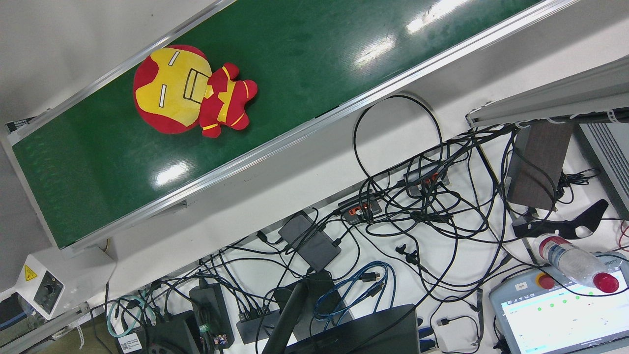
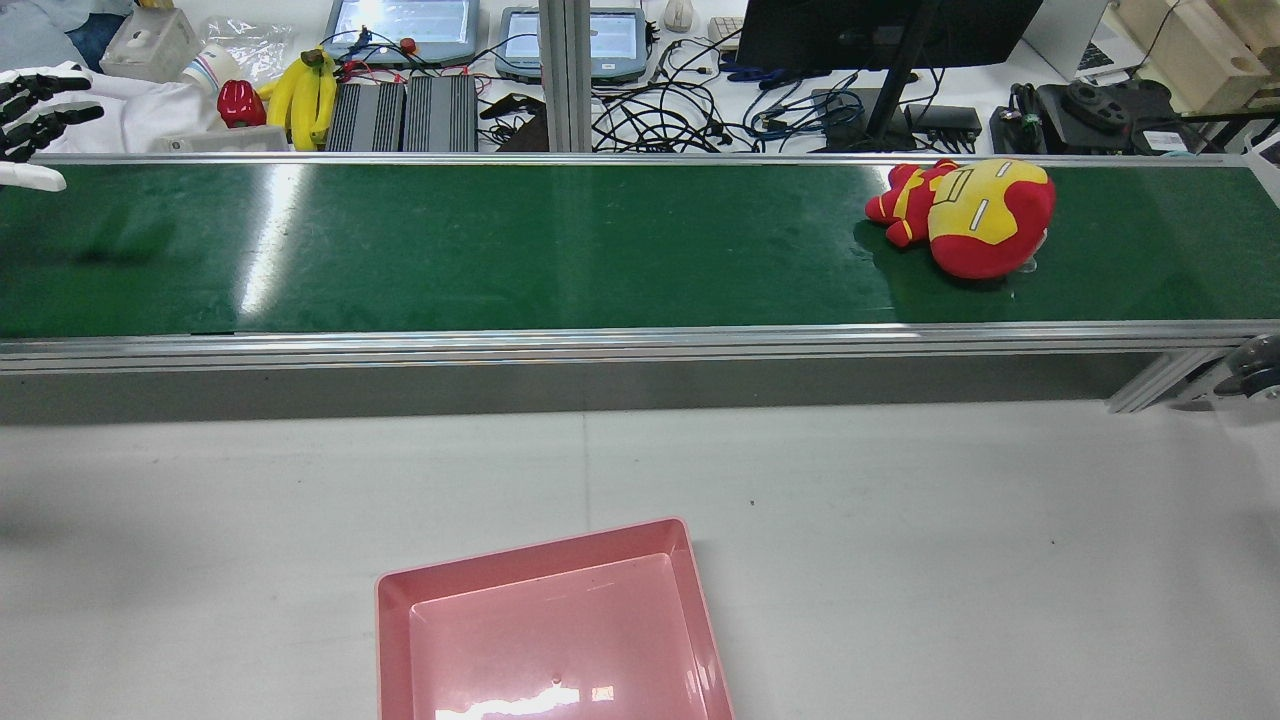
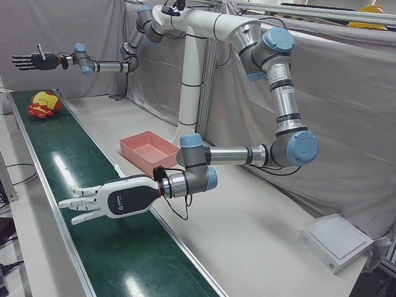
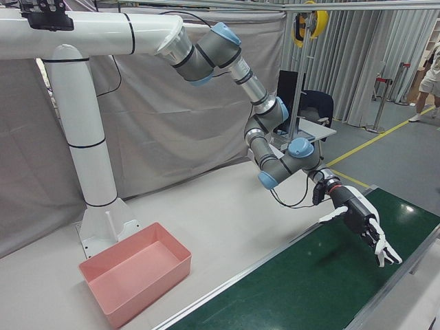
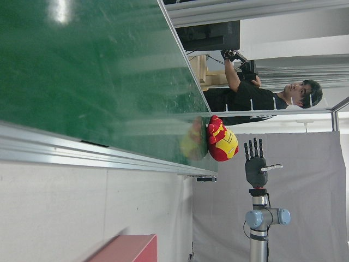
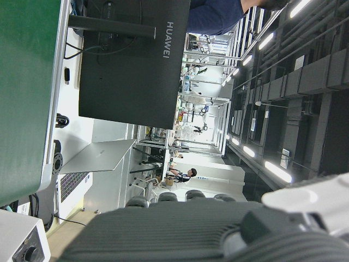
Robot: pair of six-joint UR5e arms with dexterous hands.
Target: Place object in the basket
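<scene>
A red and yellow plush toy [image 2: 970, 215] lies on the green conveyor belt [image 2: 500, 250] near its right end in the rear view; it also shows in the front view as the plush toy [image 1: 186, 91]. My right hand [image 3: 31, 60] hangs open near the toy's end of the belt, fingers spread, holding nothing. My left hand [image 3: 93, 201] hovers low over the belt's opposite end, open and flat, far from the toy. That same left hand [image 4: 361, 223] shows in the right-front view. The pink basket [image 2: 550, 620] stands empty on the white table, on the robot's side of the belt.
Behind the belt is a cluttered bench with cables, monitors, tablets, toy bananas [image 2: 300, 95] and a bottle [image 1: 575, 260]. A person [image 5: 256, 90] stands beyond the belt near the toy's end. The belt's aluminium rail [image 2: 600, 345] separates it from the table.
</scene>
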